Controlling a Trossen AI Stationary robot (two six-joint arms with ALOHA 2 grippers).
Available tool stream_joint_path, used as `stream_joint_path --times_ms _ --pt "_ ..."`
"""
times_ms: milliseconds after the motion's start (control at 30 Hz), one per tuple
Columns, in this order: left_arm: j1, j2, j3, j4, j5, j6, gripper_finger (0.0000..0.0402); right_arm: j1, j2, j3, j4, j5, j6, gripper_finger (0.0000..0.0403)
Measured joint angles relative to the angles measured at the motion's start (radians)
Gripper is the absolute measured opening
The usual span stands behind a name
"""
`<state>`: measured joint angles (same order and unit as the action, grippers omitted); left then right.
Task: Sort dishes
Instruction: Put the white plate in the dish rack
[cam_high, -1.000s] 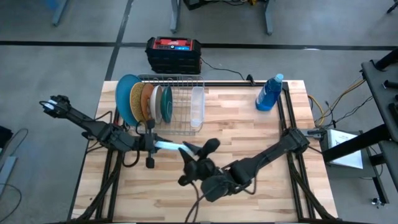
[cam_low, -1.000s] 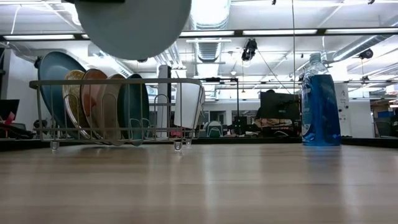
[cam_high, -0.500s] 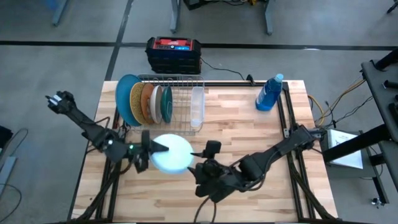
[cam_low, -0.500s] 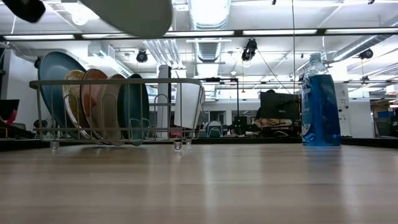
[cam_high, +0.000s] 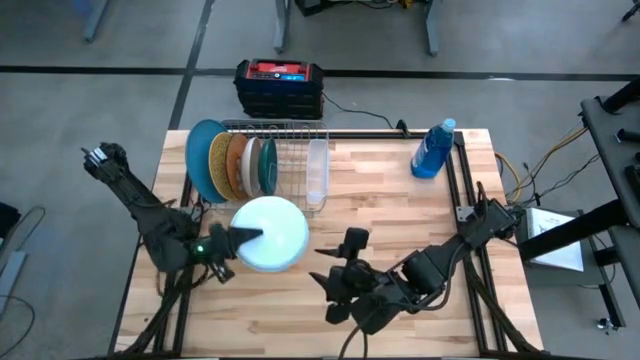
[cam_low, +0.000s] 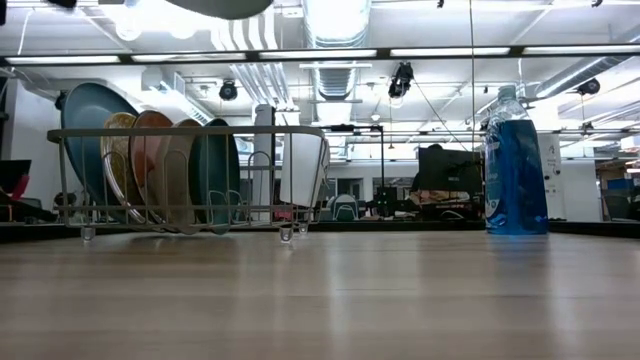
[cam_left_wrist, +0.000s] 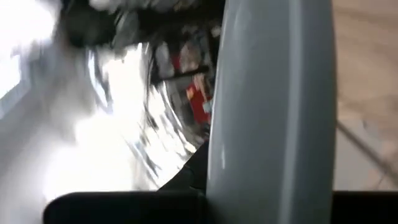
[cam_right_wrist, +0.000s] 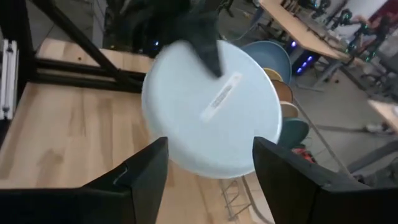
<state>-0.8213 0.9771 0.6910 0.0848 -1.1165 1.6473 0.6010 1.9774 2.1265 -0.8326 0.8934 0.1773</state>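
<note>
High view: left pincer (cam_high: 243, 234) clamps pale plate (cam_high: 272, 234) (right pincer (cam_high: 345, 262) spread).

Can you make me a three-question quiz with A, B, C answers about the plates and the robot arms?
1. Where does the blue plastic bottle stand?
A. inside the rack
B. near the table's far right corner
C. on the floor

2. How many plates stand in the wire dish rack?
A. five
B. two
C. six

3. What holds the small pale blue round plate?
A. the right gripper
B. nothing
C. the left gripper

Answers: 1 B, it stands by that corner. 2 A, five edges show. 3 C, it pinches the rim while the right gripper is open and apart.
</note>
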Motion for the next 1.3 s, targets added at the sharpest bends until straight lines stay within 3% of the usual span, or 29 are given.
stream_joint_path --times_ms 167,333,467,700,800,867,967,1033,1233,1300 --pt "0.047 -0.037 0.0 0.222 -0.046 -0.387 0.0017 -0.013 0.035 -0.002 0.007 0.028 -0.141 0.0232" --pt "0.079 -0.093 0.0 0.214 -0.046 -0.63 0.003 -0.012 0.052 -0.005 0.107 0.189 -0.361 0.0236" --pt "0.079 -0.105 0.0 0.205 -0.034 -0.674 0.0021 -0.022 0.067 -0.005 0.18 0.255 -0.481 0.0235" --pt "0.079 -0.067 0.0 0.204 0.09 -0.716 0.002 -0.108 0.066 -0.005 0.247 0.232 -0.494 0.0249" --pt "0.08 -0.039 0.0 0.212 0.084 -0.707 0.0025 -0.142 0.066 -0.005 0.246 0.183 -0.493 0.0252" --pt "0.08 -0.018 0.001 0.213 0.083 -0.696 0.0026 -0.162 0.066 -0.005 0.246 0.093 -0.494 0.0248" --pt "0.079 0.003 0.001 0.21 0.084 -0.691 0.0026 -0.186 0.066 -0.005 0.238 -0.06 -0.52 0.0224" --pt "0.08 0.01 0.001 0.211 0.08 -0.688 0.0028 -0.198 0.067 -0.005 0.238 -0.107 -0.553 0.0193" --pt "0.077 0.001 0.001 0.218 0.016 -0.691 0.005 -0.21 0.068 -0.006 0.243 -0.081 -0.691 0.0036" --pt "0.077 -0.015 0.0 0.206 0.002 -0.7 0.0066 -0.22 0.051 -0.006 0.246 -0.106 -0.726 0.0032"
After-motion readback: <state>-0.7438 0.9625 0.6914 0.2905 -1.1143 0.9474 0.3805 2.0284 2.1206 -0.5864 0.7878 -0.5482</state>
